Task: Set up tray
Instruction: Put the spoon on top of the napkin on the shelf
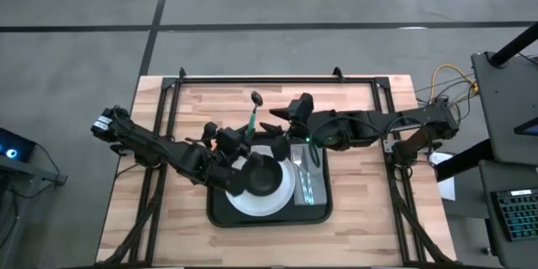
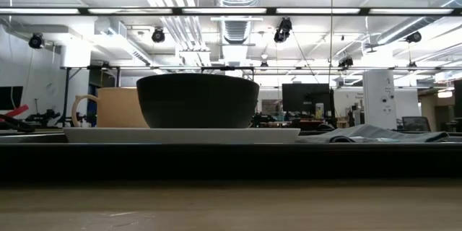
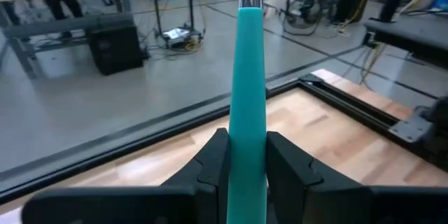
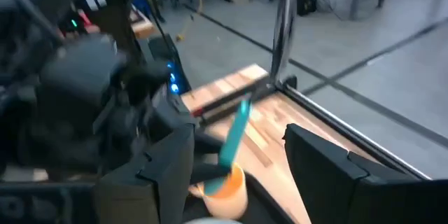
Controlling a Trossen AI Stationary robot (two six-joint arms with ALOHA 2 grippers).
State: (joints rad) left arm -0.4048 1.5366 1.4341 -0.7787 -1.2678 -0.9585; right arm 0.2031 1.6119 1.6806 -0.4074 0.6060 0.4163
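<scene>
Tray (image 1: pixel 220 208) lies below both jaws: left clamp teal spoon (image 3: pixel 248 112), right apparently wide.

Large flat black rectangular tray (image 1: pixel 323 211), rounded corners, low raised rim; lying flat on the wooden bench (image 1: pixel 361 235), lower centre of the high view.

The left arm reaches in from the left edge of the worktop, its end effector (image 3: pixel 246 164) clamped with both fingers (image 3: pixel 213 161) pressed together on something between them. The right arm stretches in from the right — its end effector (image 4: pixel 238 161) held spread, fingers (image 4: pixel 325 164) well apart.
</scene>
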